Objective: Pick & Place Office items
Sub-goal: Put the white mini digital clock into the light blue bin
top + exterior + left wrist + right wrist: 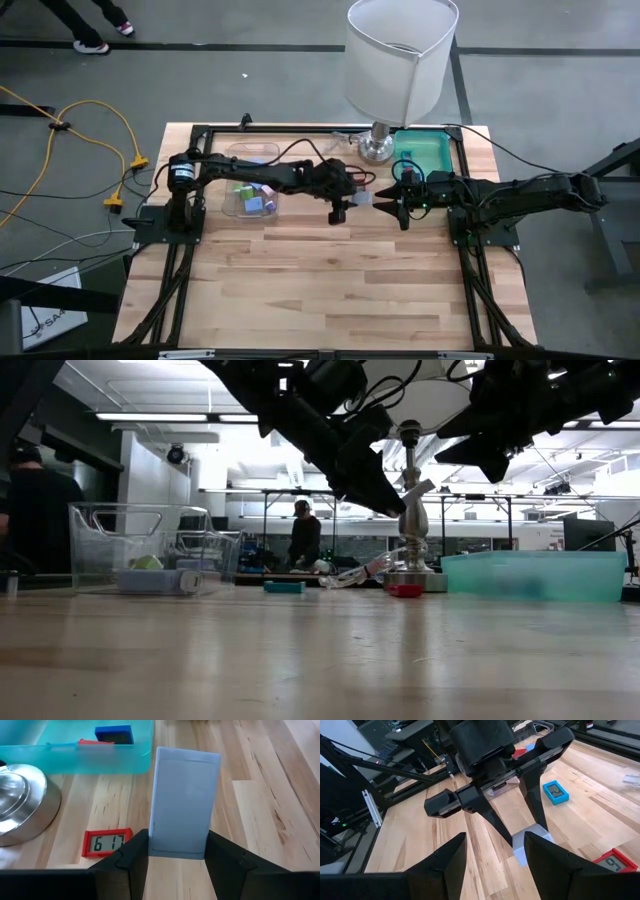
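My left gripper [177, 856] hangs over the table's middle [338, 212], shut on a flat light blue block [182, 800]. My right gripper [495, 862] is open and faces it from the right [392, 206], a little apart, with the block [530, 842] just ahead of its fingers. A red clock piece [106, 842] lies flat on the wood near the lamp base [20, 800]. A teal clock piece [556, 791] lies flat farther left. A dark blue piece [114, 734] and a red bit [95, 742] sit in the teal bin [428, 155]. Several small pieces lie in the clear bin [250, 192]. My left gripper pinches the light blue block between its two fingers, one on each long side near the block's lower end [175, 847]. The fingers [375, 485] slant down toward the table's right. The block sticks out past the fingertips and is lifted clear of the table.
The big white-shaded lamp [400, 55] stands at the far edge between the two bins, its stem [412, 510] just behind the grippers. The near half of the table [330, 290] is bare wood. People show in the room beyond.
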### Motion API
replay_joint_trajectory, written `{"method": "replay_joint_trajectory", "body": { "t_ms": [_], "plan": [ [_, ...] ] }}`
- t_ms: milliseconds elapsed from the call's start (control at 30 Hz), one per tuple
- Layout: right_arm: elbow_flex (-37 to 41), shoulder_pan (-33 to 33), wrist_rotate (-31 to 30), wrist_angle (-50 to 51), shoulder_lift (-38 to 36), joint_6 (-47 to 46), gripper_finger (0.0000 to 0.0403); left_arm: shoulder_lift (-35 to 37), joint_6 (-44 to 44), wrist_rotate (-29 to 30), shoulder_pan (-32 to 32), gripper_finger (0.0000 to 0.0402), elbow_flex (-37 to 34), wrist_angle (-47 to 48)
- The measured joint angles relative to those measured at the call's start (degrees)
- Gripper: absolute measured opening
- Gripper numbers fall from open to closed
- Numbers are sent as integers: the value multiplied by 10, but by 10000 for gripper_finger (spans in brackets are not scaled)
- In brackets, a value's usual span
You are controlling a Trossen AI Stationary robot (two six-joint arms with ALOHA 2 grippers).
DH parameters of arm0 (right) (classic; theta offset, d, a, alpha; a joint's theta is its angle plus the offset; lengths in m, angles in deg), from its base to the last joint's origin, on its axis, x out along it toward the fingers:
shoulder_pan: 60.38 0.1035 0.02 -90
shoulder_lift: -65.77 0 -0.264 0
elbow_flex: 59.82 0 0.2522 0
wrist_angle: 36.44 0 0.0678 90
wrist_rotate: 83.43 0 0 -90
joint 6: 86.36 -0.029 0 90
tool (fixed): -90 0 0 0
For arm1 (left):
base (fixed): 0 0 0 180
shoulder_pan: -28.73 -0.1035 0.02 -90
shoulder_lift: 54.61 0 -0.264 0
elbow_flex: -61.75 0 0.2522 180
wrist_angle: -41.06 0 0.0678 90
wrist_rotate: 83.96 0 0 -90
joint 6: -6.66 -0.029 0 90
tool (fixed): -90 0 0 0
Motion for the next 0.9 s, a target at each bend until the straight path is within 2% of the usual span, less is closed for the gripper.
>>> {"method": "replay_joint_trajectory", "body": {
  "t_ms": [533, 700, 900],
  "plan": [
    [0, 0, 2, -1, 0, 15, 184, 0, 0, 0, 0, 159, 0, -9],
    [0, 0, 24, 39, 0, 97, 184, 0, 0, 0, 0, 159, 0, -33],
    [0, 0, 13, 57, 0, 199, 184, 1, 7, -15, 0, 159, 0, -36]
  ]
}}
